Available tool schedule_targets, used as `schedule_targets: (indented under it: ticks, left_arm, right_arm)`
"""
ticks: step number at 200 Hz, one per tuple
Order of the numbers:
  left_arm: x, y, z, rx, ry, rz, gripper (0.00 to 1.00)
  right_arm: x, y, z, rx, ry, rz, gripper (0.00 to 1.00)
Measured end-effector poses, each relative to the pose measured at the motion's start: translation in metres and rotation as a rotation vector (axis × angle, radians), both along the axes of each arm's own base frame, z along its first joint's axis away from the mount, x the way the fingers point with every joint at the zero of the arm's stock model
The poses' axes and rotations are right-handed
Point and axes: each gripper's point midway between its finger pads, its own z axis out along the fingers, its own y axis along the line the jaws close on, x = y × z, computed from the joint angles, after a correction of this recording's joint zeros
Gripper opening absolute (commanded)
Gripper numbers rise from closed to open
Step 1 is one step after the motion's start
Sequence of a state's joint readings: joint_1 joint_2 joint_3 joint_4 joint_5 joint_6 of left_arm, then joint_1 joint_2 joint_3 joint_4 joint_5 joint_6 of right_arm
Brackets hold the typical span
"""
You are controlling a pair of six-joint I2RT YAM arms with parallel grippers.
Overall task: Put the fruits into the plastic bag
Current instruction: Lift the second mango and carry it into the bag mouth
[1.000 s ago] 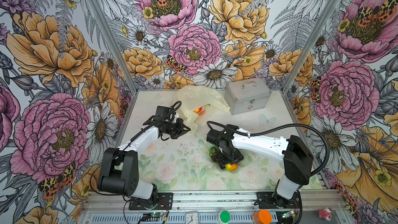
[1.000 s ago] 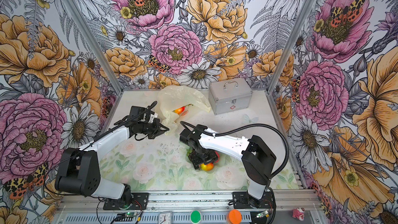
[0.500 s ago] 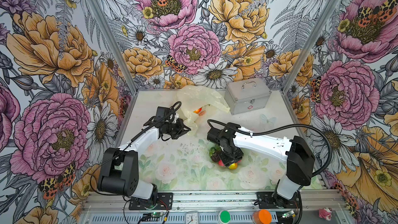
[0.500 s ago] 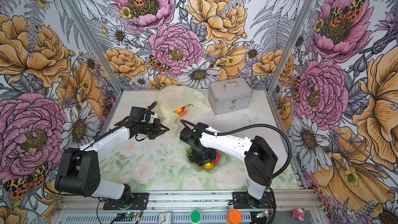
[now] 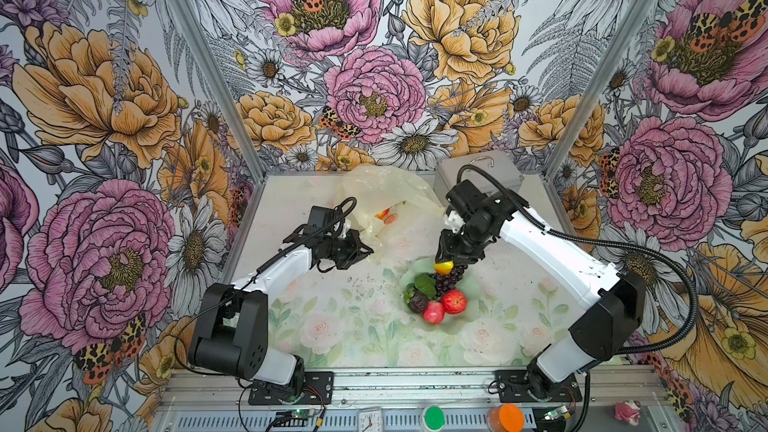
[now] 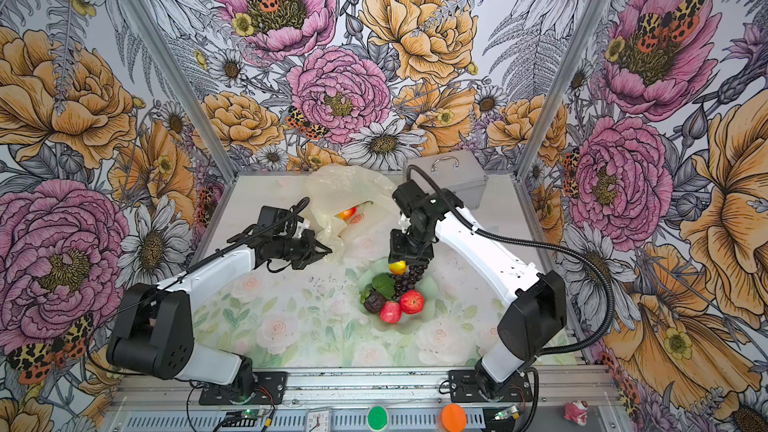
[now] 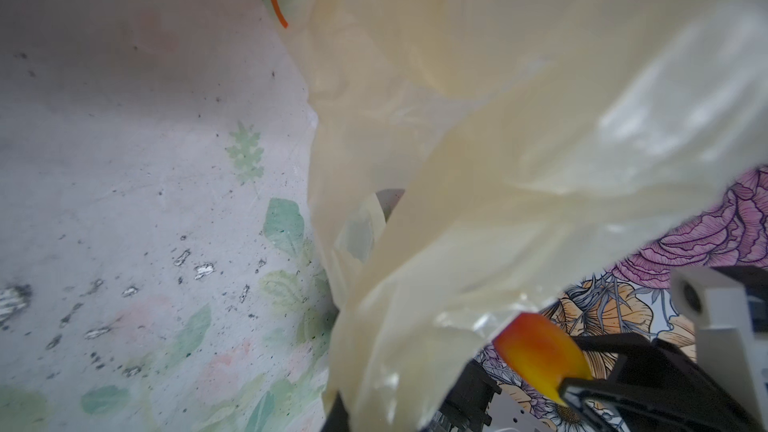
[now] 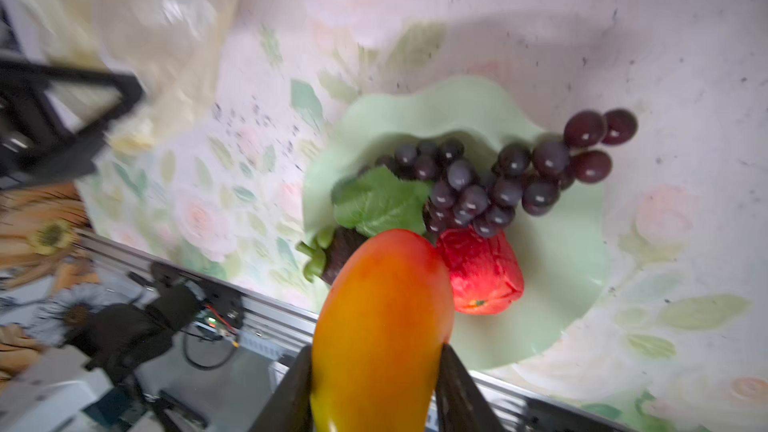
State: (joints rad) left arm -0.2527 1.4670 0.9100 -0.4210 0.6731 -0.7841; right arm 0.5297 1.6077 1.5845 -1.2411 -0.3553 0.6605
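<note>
Clamping a yellow-red mango (image 8: pixel 382 309) by its sides, the right gripper (image 8: pixel 376 367) hangs over the green dish (image 8: pixel 552 284)'s far rim; the right wrist view shows that grip best. Dish holds grapes (image 8: pixel 490 184), a leaf (image 8: pixel 380 201), two red apples (image 5: pixel 454 302) and a dark fruit (image 5: pixel 417 303). Left gripper (image 5: pixel 362 249) is pinched tight on the plastic bag (image 5: pixel 386 189)'s near edge, far-left of the dish. Only the top views show an orange fruit (image 5: pixel 381 214) inside it.

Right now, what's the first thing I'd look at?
Giant painted flowers cover the walls. Mid-table, the right gripper holds a yellow-red mango over a pale green dish of grapes and red apples. To the left, the left gripper pinches the cream plastic bag lying at the back.
</note>
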Motion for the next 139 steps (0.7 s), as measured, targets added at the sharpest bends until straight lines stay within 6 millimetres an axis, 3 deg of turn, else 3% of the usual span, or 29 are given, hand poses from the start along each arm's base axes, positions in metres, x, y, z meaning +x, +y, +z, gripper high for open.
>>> schedule_targets:
  ticks: [34, 73, 116, 139]
  left_arm:
    - [0.002, -0.011, 0.007, -0.004, -0.008, -0.015, 0.00]
    - [0.005, -0.022, 0.017, -0.006, -0.029, -0.029, 0.00]
    - [0.005, -0.025, 0.017, -0.001, -0.011, -0.019, 0.00]
    - [0.007, -0.027, 0.012, 0.006, 0.006, -0.017, 0.00]
  right_arm:
    - [0.070, 0.037, 0.007, 0.210, -0.073, -0.077, 0.27]
    - [0.145, 0.092, -0.031, 0.351, -0.076, -0.099, 0.27]
    - [0.194, 0.125, -0.077, 0.431, -0.055, -0.133, 0.28]
    - [0.215, 0.141, -0.086, 0.495, -0.062, -0.149, 0.39]
